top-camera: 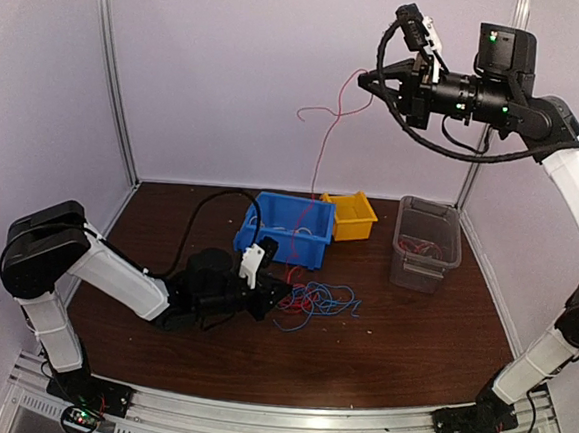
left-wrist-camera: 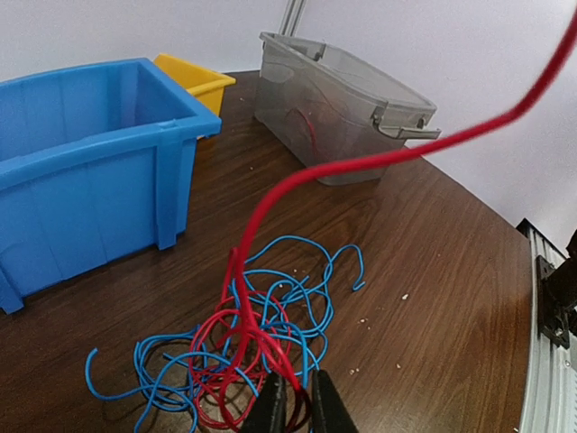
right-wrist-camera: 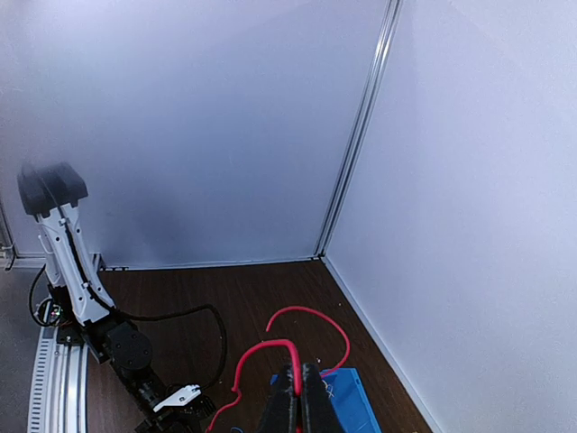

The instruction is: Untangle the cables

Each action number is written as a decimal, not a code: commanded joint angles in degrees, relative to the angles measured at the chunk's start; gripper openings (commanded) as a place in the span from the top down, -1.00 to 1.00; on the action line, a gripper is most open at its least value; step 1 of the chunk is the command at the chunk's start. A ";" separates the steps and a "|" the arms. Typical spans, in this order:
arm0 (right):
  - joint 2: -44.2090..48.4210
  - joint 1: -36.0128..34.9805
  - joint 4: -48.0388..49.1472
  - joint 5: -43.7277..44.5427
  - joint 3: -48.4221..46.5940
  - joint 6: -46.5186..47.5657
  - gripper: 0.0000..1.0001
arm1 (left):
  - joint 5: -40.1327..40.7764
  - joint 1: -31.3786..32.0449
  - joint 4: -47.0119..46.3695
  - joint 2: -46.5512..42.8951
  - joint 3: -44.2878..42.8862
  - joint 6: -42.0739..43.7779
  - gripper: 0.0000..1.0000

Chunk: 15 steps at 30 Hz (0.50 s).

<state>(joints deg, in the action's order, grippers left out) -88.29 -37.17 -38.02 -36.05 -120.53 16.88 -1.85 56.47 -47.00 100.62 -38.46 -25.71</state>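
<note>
Table (top-camera: 409, 356): dark wood-grain top carrying three containers along its far half; blue bin (top-camera: 277, 248) at centre, grey clear tub (top-camera: 416, 272) to the right and apart from the others, small yellow bin (top-camera: 354, 222) between them and touching the blue bin's right side.

The cables (top-camera: 315, 301): a loose knot of blue and red strands lying on the table just near of the blue bin; no yellow strand can be made out.

Red strand (top-camera: 322, 149): rises from the knot, past the blue bin, up to the raised right arm; its free end curls off to the left.

Right gripper (top-camera: 365, 79): high above the far right of the table; fingers pressed together on the red strand.

Left gripper (top-camera: 285, 294): low at the left edge of the knot; fingers drawn nearly together with red loops pinched between them.

Risks, as judged: if the strand is looped through the blue wires, more lift would tighten the knot rather than free it; the whole bundle could drag out of the left hold; the thin wire could slip from the right fingers; the strand could catch the blue bin's rim and shift it.
</note>
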 commanded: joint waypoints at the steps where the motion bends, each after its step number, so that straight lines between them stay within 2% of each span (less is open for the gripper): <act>1: 0.23 2.29 2.52 -2.37 -5.40 -2.78 1.00 | 0.28 -0.09 1.21 1.52 -0.62 -0.52 0.77; 6: -4.13 5.37 4.10 -0.27 -15.57 -2.52 1.00 | -0.48 -0.04 5.81 3.24 -5.01 0.09 0.78; 11: -4.08 7.87 6.70 -3.10 -15.88 -5.04 1.00 | -0.18 -0.04 6.24 3.39 -4.68 -0.44 0.77; 15: -2.44 8.14 7.08 -3.54 -11.92 -4.81 1.00 | -0.52 -0.04 6.49 3.16 -4.76 -0.65 0.77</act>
<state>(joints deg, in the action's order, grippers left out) -91.77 -29.65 -32.60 -38.09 -135.26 13.32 -1.93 56.47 -40.51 103.42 -42.33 -25.98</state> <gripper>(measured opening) 0.012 0.114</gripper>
